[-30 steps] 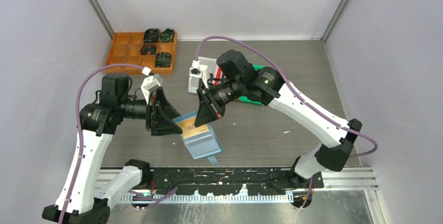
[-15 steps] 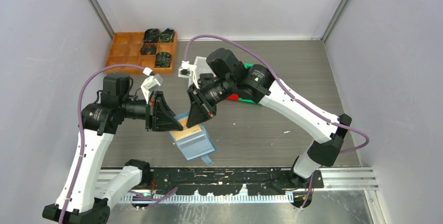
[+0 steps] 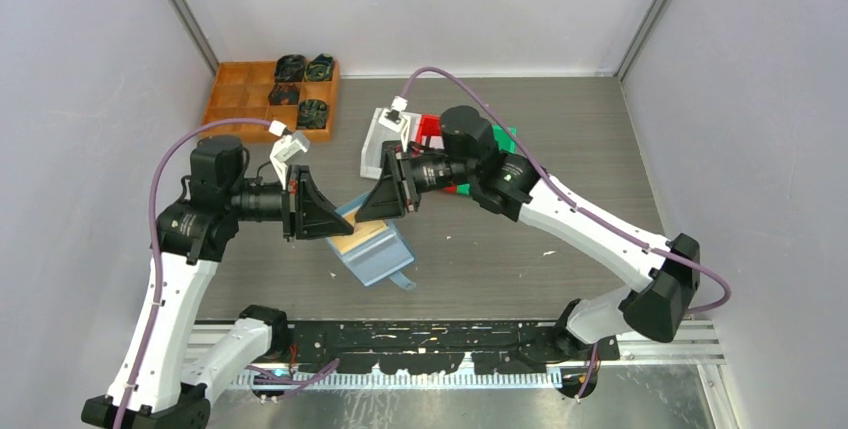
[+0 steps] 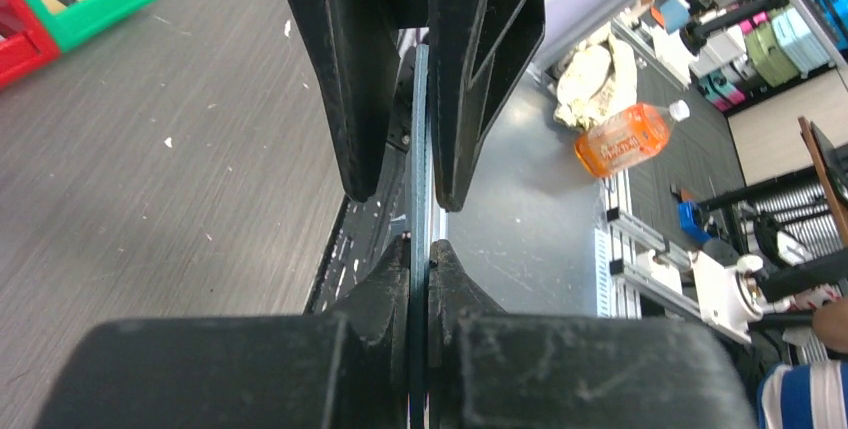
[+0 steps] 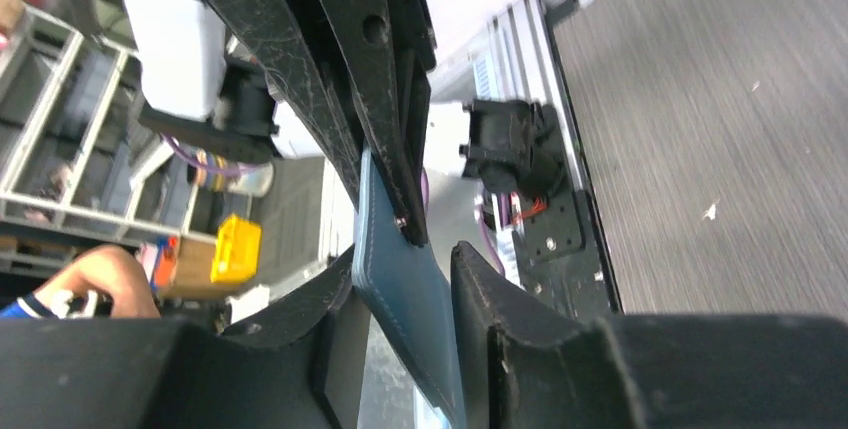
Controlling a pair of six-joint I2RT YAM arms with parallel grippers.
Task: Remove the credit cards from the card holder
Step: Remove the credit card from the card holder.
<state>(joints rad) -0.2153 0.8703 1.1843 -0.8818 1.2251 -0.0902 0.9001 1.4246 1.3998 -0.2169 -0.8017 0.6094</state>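
Left claw [image 4: 419, 254] is clamping fully shut on a thin slate-blue edge of the holder [image 3: 385, 254]. That holder is hanging tilted between the 2 claws, over the table [image 3: 560, 149] and left of centre. 1 tan card [image 3: 358, 239] is showing in the opened holder and is sitting inside it. Loose tan cards are showing in the green bin, so in my judgement extraction is partly done and the rest of the removal is remaining. Right claw [image 5: 403, 274] is facing the left one, jaws standing partly apart with a blue panel of the holder lying between them. One finger is standing clear of that panel, but I cannot tell whether the other is pressing it.
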